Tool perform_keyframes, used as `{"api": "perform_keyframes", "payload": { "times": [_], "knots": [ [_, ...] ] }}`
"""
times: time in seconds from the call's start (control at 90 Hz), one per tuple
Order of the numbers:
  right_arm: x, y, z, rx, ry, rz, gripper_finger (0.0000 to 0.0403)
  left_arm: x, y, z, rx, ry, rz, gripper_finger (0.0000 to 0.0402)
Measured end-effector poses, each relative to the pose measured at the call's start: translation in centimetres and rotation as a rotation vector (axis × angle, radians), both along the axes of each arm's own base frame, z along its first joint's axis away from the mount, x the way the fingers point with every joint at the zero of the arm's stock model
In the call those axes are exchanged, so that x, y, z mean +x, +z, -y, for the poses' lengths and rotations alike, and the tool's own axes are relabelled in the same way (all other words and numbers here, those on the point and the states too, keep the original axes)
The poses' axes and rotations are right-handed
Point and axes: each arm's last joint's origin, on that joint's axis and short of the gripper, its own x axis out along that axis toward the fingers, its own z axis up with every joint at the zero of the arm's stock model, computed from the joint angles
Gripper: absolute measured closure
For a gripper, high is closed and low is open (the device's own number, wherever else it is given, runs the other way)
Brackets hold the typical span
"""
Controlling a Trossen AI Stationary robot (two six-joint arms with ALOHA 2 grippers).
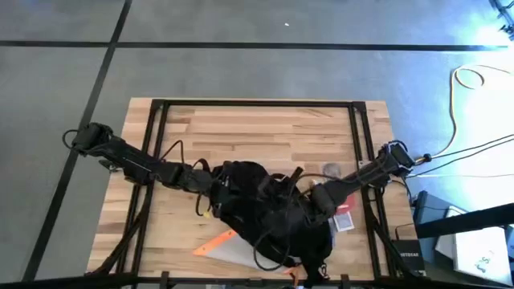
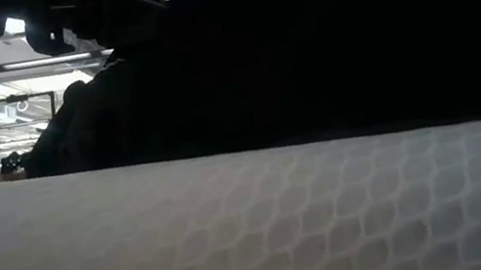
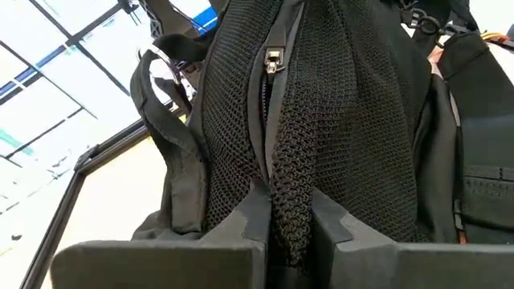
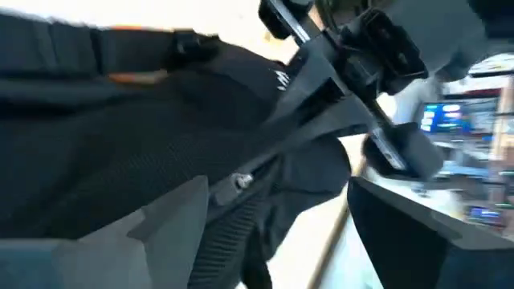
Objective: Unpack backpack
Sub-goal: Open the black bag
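The black backpack (image 1: 265,209) lies slumped on the wooden table (image 1: 257,128), near its front edge. My left gripper (image 1: 210,186) is at the backpack's left side, shut on a fold of black mesh beside a zip (image 3: 273,60). My right gripper (image 1: 315,205) is at the backpack's right side and stands open. In the right wrist view its fingers straddle a zipped edge of the backpack with a small metal pull (image 4: 241,181); I cannot tell whether they touch it. In the low view the backpack (image 2: 304,44) fills the background. My left gripper pinches a bunched fold of the backpack's mesh panel (image 3: 291,229) between its two fingers (image 3: 253,221), just beside the zip line. It comes in about level from the table's left. The mesh runs away from the fingers in gathered ridges.
A translucent pouch with orange trim (image 1: 229,247) lies at the front edge, partly under the backpack, and blocks the lower half of the low view (image 2: 259,241). A red and white item (image 1: 344,218) and a small grey object (image 1: 331,170) lie to the backpack's right. The far half of the table is bare wood.
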Motion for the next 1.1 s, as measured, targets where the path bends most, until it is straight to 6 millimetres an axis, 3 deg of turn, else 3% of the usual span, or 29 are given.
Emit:
{"api": "perform_keyframes", "payload": {
  "times": [0.322, 0.633, 1.1],
  "knots": [
    [1.2, -2.2, -0.2, -0.043, -0.012, -0.047, 0.0184, 0.0, 0.0, 0.0, -0.004, -0.003, 0.000, 0.0385],
    [1.3, -2.1, -0.1, -0.172, -0.039, -0.011, 0.0225, 0.0, 0.0, 0.0, -0.005, -0.002, -0.004, 0.0385],
    [1.1, -2.2, 0.1, -0.182, -0.027, -0.041, 0.0232, 0.0, 0.0, 0.0, -0.005, -0.004, -0.004, 0.0385]
  ]
}}
